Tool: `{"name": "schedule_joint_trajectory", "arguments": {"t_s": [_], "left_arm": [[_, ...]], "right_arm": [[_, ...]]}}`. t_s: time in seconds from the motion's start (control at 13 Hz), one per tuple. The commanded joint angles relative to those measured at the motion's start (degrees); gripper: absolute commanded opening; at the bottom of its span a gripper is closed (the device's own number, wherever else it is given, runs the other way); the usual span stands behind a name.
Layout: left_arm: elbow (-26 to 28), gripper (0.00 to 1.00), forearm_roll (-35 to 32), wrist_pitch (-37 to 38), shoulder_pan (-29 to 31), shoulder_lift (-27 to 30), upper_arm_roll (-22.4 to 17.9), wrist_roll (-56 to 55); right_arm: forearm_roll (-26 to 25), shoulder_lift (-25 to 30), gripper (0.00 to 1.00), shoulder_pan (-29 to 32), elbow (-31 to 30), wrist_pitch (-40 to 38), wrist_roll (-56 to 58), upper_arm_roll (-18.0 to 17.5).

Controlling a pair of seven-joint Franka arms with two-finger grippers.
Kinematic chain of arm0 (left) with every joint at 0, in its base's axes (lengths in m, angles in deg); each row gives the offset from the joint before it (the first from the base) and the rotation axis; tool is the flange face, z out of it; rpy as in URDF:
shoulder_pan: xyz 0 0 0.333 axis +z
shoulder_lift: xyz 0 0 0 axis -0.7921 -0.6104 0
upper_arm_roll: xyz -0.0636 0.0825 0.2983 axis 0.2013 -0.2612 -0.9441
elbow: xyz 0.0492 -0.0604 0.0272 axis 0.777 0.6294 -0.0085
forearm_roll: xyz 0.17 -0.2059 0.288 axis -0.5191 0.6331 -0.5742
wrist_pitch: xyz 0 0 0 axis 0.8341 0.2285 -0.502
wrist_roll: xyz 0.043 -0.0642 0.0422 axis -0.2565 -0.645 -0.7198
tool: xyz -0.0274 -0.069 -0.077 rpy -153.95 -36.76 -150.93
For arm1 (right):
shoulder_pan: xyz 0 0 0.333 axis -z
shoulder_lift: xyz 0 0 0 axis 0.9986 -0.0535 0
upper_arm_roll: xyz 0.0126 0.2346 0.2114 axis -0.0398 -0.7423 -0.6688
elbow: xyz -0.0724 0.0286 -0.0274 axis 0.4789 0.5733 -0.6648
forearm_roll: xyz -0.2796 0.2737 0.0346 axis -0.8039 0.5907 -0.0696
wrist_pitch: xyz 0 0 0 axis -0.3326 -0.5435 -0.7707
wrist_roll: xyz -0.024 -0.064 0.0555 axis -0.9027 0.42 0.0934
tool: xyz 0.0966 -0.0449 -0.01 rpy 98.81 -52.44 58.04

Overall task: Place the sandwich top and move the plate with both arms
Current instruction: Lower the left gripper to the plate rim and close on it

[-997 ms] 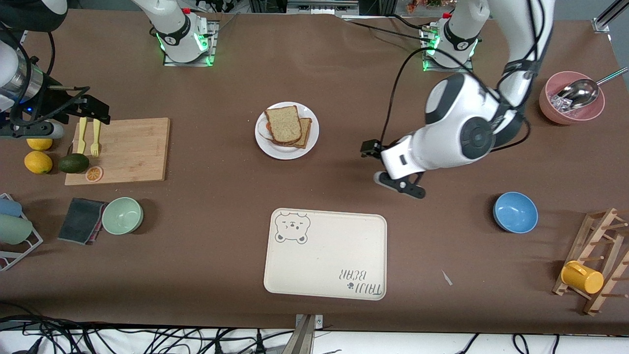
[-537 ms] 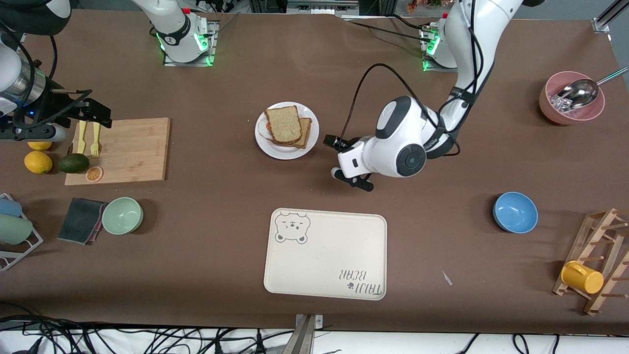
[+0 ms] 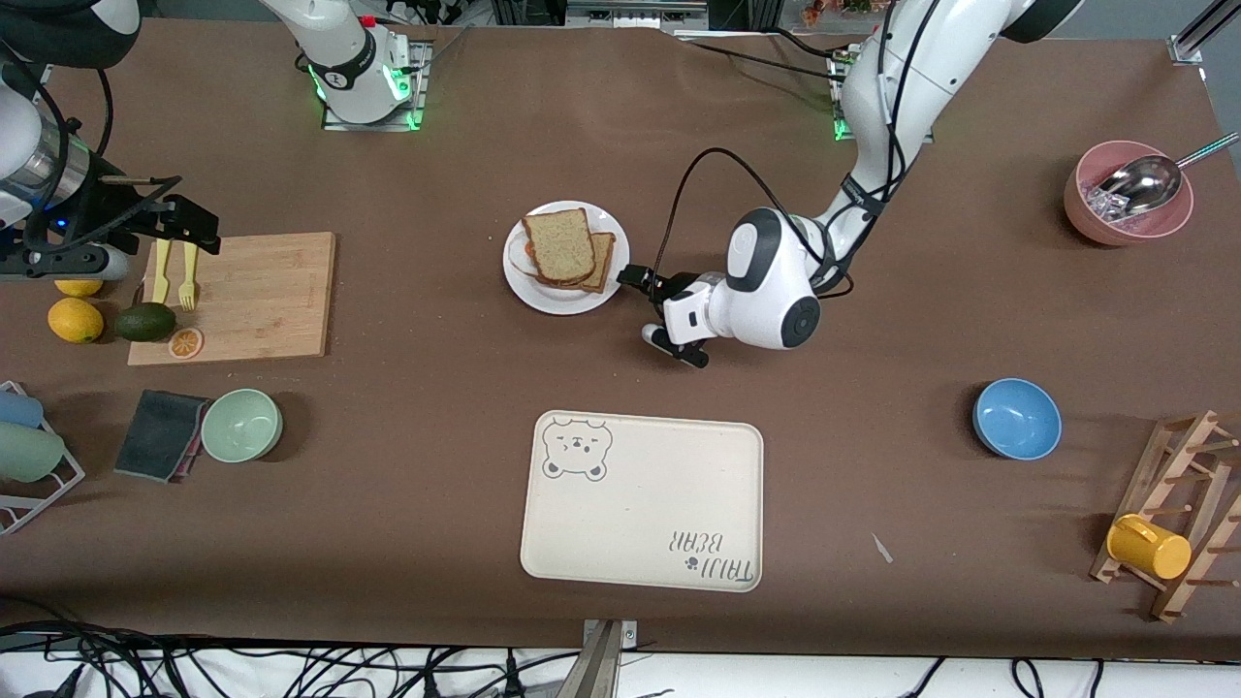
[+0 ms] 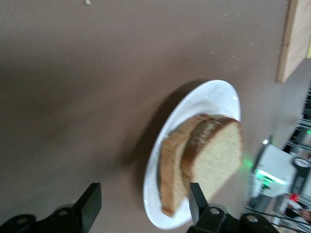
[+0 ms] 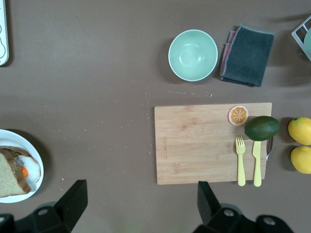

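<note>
The white plate [image 3: 543, 296] sits mid-table. On it the sandwich top [image 3: 559, 246], a brown speckled slice, lies over a fried egg [image 3: 522, 260] and partly over a squarer slice [image 3: 605, 264]. My left gripper [image 3: 648, 310] is open and low beside the plate's edge toward the left arm's end. In the left wrist view the plate's rim [image 4: 214, 92] reaches between its fingers [image 4: 90, 206], and the sandwich top [image 4: 218, 150] shows its broad face at a slant. My right gripper [image 3: 189, 221] is open and empty, held high over the cutting board's end; its view shows the plate [image 5: 30, 141].
A cream bear-print tray [image 3: 640, 499] lies nearer the camera than the plate. A wooden cutting board [image 3: 252, 291] holds a fork, a knife, an avocado and an orange slice; lemons, a green bowl [image 3: 241, 425] and a cloth lie beside it. A blue bowl [image 3: 1016, 418], pink bowl and cup rack stand at the left arm's end.
My left arm has swung across the table toward the plate and come down, bringing its open gripper to the plate's edge. The right arm has barely moved.
</note>
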Motion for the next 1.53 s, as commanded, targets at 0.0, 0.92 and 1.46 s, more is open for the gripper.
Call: {"name": "schedule_joint_trajectory", "arguments": {"t_s": [0.0, 0.92, 1.46], "left_arm": [[3.0, 0.58, 6.7, -3.8, -2.2, 1.1, -0.2, 3.4], [5.2, 0.22, 20.3, -8.5, -5.6, -1.4, -0.3, 17.5], [4.9, 0.07, 24.6, -8.7, -6.4, -2.4, -0.3, 19.4]], "right_arm": [[0.5, -0.1, 1.0, -0.1, 0.6, 0.1, 0.4, -0.1], [0.5, -0.2, 1.0, -0.1, 0.5, -0.2, 0.4, -0.1], [0.5, -0.3, 1.0, 0.0, 0.5, -0.2, 0.5, -0.1]]}}
